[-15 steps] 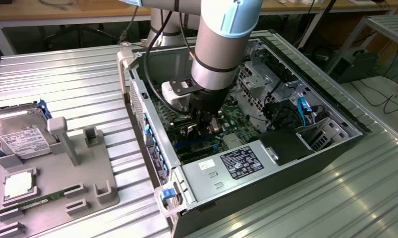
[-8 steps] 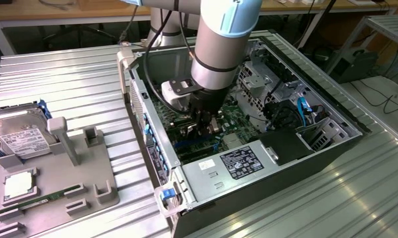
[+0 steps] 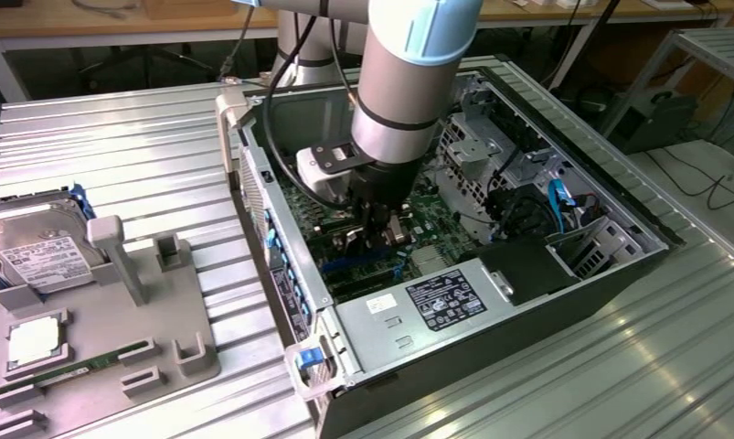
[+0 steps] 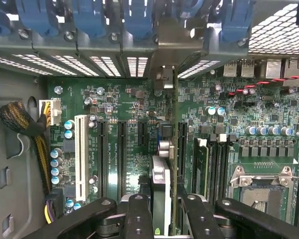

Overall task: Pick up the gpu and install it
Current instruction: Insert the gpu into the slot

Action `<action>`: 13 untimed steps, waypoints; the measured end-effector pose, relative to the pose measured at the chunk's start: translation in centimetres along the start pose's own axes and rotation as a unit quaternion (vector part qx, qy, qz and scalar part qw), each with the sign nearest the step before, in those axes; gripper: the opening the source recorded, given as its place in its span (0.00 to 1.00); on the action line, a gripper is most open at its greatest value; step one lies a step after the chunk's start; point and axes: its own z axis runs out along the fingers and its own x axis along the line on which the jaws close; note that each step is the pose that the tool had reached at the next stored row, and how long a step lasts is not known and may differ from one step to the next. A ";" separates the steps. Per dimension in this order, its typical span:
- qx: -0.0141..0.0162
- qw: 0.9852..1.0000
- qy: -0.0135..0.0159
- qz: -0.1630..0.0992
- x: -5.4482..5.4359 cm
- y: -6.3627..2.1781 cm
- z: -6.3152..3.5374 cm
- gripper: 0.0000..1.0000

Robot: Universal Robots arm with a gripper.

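- The gripper [image 4: 162, 211], jaws clenched on the gpu [image 4: 162, 189], holds the card edge-on (upright) over the motherboard [image 4: 124, 104].
- The arm reaches inside the open computer case [image 3: 611, 274].

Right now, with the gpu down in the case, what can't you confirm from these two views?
- Whether the gpu is fully seated: in the wrist view it is edge-on and the gripper covers its near end.
- The slot contact itself: in the exterior view the arm blocks the card and the motherboard beneath.
- Bracket engagement at the rear slots: too cluttered to tell.
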 end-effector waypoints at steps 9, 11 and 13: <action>-0.001 1.000 0.000 0.000 0.0 0.02 0.29 0.28; -0.001 1.000 0.000 0.000 0.0 0.02 0.45 0.28; -0.002 1.000 0.000 0.000 0.0 0.04 0.58 0.28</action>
